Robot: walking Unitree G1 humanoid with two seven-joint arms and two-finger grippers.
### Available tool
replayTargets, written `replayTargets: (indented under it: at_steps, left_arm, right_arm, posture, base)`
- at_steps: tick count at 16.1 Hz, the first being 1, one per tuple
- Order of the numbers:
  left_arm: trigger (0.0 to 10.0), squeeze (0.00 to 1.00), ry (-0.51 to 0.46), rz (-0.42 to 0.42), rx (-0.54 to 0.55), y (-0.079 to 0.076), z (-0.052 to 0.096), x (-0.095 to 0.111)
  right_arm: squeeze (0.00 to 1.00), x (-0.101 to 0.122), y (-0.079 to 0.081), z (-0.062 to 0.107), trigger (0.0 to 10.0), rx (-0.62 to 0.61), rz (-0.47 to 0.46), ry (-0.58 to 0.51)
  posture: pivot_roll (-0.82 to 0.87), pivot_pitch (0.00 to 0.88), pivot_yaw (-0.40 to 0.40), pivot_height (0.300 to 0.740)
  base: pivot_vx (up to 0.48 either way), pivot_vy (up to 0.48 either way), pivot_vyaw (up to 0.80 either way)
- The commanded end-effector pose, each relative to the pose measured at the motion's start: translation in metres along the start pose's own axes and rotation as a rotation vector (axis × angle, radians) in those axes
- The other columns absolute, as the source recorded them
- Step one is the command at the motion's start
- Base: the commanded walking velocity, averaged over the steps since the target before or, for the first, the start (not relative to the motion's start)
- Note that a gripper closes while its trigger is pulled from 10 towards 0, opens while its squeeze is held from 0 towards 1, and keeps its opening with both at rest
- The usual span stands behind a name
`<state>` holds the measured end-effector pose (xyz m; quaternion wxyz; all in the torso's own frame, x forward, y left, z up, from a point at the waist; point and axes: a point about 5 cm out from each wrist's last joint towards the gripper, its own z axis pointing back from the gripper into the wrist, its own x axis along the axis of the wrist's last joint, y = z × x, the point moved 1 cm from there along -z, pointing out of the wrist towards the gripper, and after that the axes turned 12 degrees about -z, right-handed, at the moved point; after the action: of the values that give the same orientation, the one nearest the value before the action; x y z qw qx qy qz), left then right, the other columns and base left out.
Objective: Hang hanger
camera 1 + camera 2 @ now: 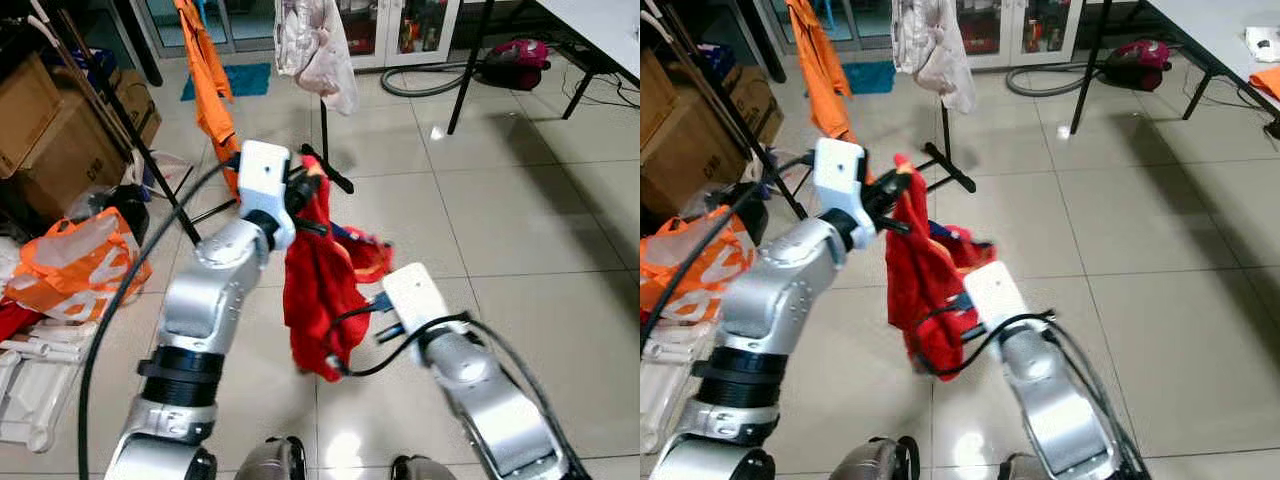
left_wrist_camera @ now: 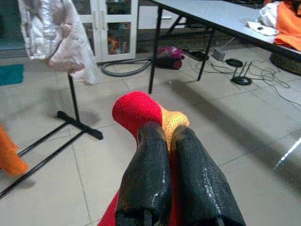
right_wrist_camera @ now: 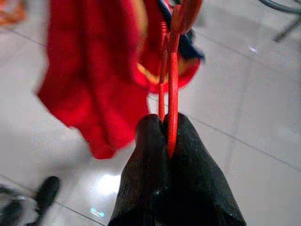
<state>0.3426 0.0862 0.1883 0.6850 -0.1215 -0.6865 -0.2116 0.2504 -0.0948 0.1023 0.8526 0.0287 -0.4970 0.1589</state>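
A red garment with orange trim hangs in mid-air over the tiled floor, held up between my two arms. My left gripper is shut on the garment's top edge, red and orange cloth bunched at its fingertips. My right gripper is shut on a thin red hanger that runs up into the garment. In the eye views the left gripper holds the cloth's highest point, and the right arm reaches in from lower right, its fingers in view beside the cloth.
A black clothes rack stands ahead with an orange garment and a pale one hanging. Cardboard boxes and an orange bag crowd the left. A table's black legs, a hose and cables lie far right.
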Motion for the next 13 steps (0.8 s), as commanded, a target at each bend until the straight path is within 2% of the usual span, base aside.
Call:
replayTargets:
  at_steps: [1,3,7,9,13]
  left_arm:
    - [10.0,0.00,-0.052,-0.039,0.003,0.003,-0.005,0.013]
    - [10.0,0.00,-0.054,-0.043,0.014,0.007,-0.008,0.015]
    - [10.0,0.00,-0.065,-0.062,0.009,0.011,-0.008,0.015]
    - [10.0,0.00,-0.124,-0.047,-0.118,-0.007,-0.003,0.024]
    - [10.0,0.00,-0.190,-0.008,-0.241,-0.032,0.006,0.037]
  right_arm:
    - [0.00,0.005,0.011,0.000,10.0,0.084,-0.001,-0.017]
    - [0.00,0.007,0.015,0.001,10.0,0.120,-0.002,-0.022]
    - [0.00,0.013,0.011,0.000,10.0,0.116,-0.014,-0.066]
    - [0.00,-0.002,0.007,-0.005,10.0,0.079,-0.014,0.028]
    - [0.00,-0.008,0.002,-0.008,10.0,0.041,-0.029,0.069]
  posture:
    - [-0.01,0.089,0.117,0.740]
    - [-0.02,0.084,0.116,0.740]
    - [-0.03,0.072,0.118,0.740]
    - [-0.03,0.056,0.116,0.740]
    - [-0.03,0.051,0.116,0.740]
  base:
    - [0.000,0.000,0.00]
    - [0.000,0.000,0.00]
    - [0.000,0.000,0.00]
    - [0.000,0.000,0.00]
    - [0.000,0.000,0.00]
